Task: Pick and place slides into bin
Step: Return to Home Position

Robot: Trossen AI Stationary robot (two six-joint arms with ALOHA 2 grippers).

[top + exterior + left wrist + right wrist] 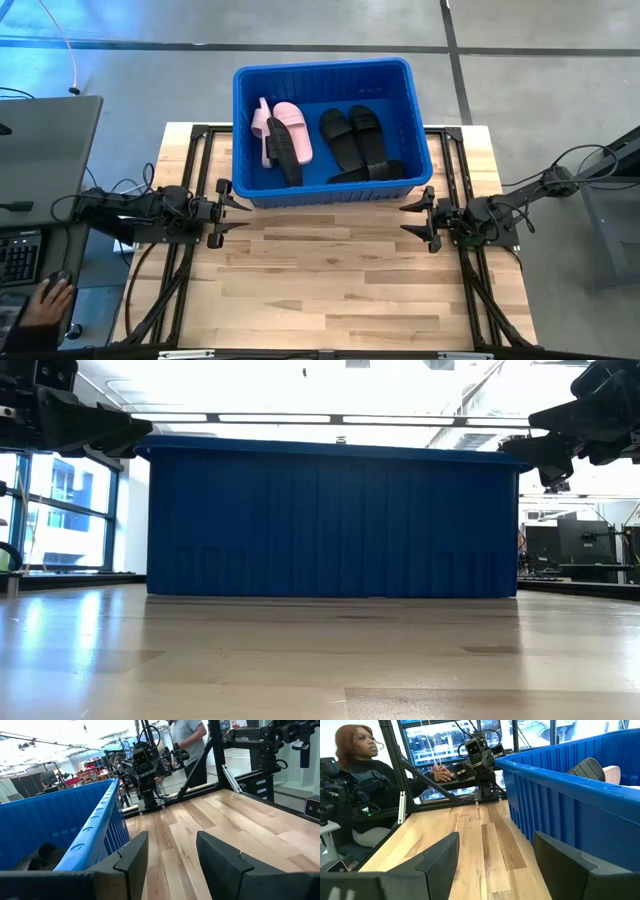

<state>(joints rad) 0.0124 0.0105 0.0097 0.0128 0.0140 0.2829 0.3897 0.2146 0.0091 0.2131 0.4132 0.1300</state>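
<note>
The blue bin (325, 190) stands at the table's far middle. Inside lie two pink slides (275, 128), one black slide (286, 150) leaning across them, and three black slides (352, 140) to the right. My left gripper (240, 212) is open and empty at the bin's near left corner. My right gripper (410, 220) is open and empty at the bin's near right corner. Both hover above the table beside the bin's near wall (330, 525).
Bare wooden table (330, 290) lies in front of the bin. A person sits beyond the table's left side (357, 765); a hand rests on a mouse (50, 295) by a desk at the left. Another person stands beyond the right side (190, 745).
</note>
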